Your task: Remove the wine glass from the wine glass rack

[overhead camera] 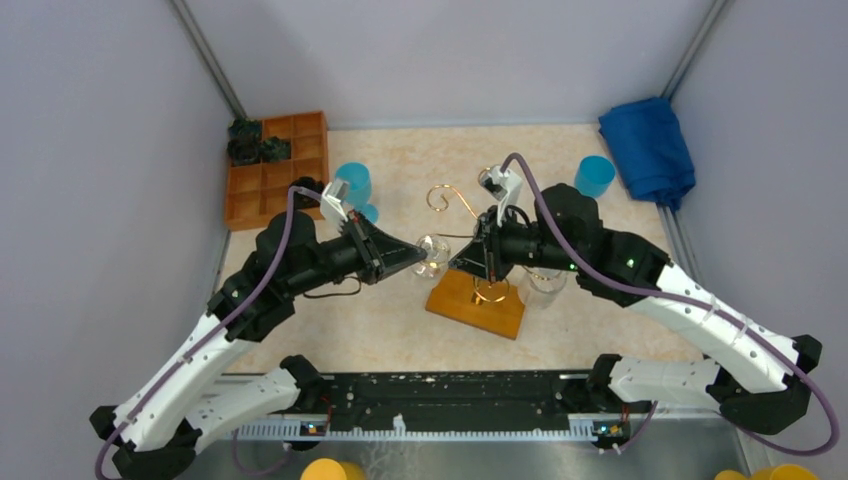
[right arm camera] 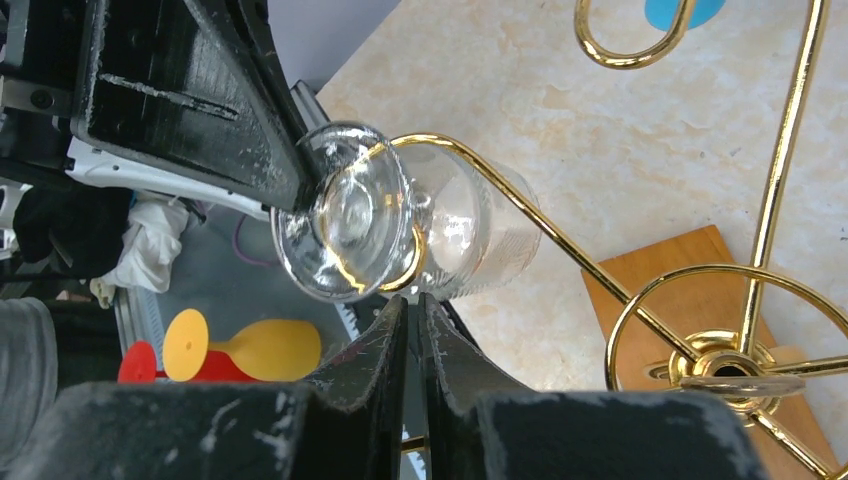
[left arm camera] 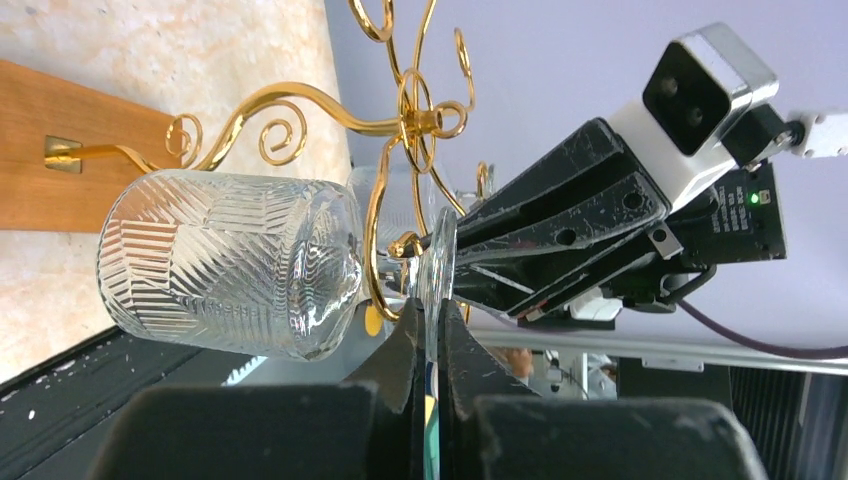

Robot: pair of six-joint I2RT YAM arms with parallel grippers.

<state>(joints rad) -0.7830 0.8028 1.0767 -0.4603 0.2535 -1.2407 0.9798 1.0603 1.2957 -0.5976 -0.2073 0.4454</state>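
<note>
Left jaws are clamped on the foot rim of the clear ribbed wine glass (left arm camera: 230,265). The glass is on the rack, not off it: its stem sits in a curled arm on the rack's left side. Right jaws are pressed almost together, tips just beside the glass foot. Can't tell if they pinch the wire. The gold wire wine glass rack with orange-brown wooden base (overhead camera: 478,305) stands mid-bench, under the right wrist. A crumpled blue cloth (overhead camera: 648,150) lies in the far right corner.
</note>
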